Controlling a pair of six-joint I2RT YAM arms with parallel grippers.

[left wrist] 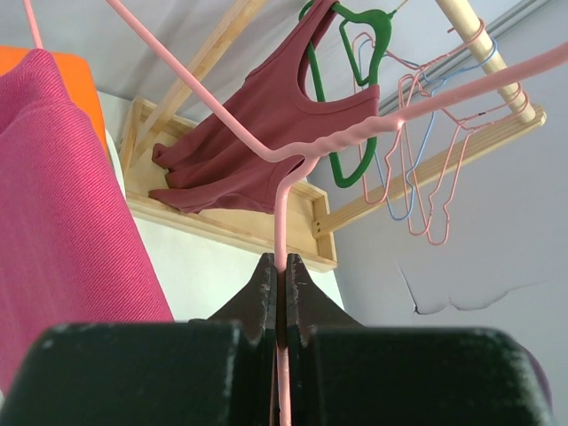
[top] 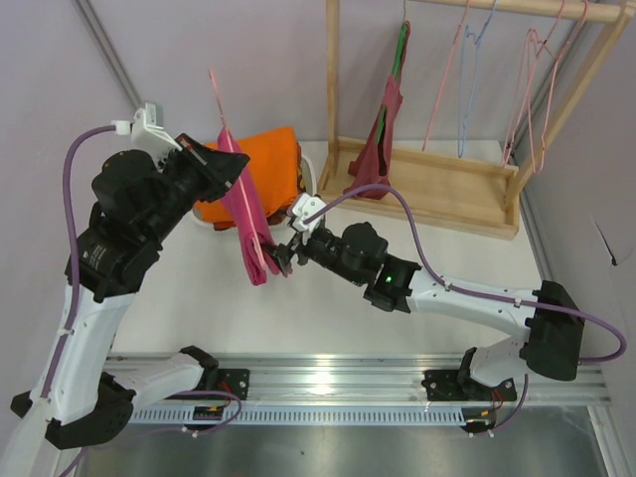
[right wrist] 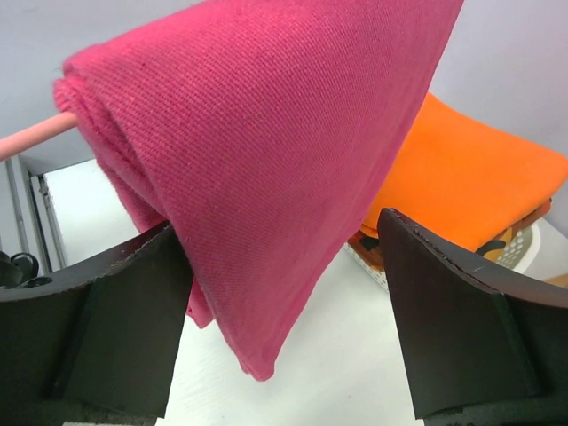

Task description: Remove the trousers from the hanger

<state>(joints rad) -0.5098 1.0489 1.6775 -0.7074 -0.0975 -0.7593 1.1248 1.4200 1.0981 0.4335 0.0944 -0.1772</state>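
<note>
The magenta-pink trousers [top: 250, 224] hang folded over the bar of the light-pink wire hanger [top: 214, 91], held up above the table. My left gripper [top: 231, 164] is shut on the hanger [left wrist: 293, 160], its wire pinched between the jaws at the gripper [left wrist: 280, 275]. In that view the trousers [left wrist: 62, 204] fill the left side. My right gripper [top: 281, 260] is open at the lower end of the trousers [right wrist: 266, 160]. Its jaws stand on either side of the hanging corner, the left finger [right wrist: 115, 319] against the fabric. A stub of hanger bar [right wrist: 35, 135] shows at left.
An orange folded cloth [top: 263, 159] lies in a white basket [top: 310, 177] behind the trousers. At the back right stands a wooden rack [top: 437, 184] with a maroon garment [top: 383, 129] on a green hanger, plus bare pink and light-blue hangers [top: 472, 79].
</note>
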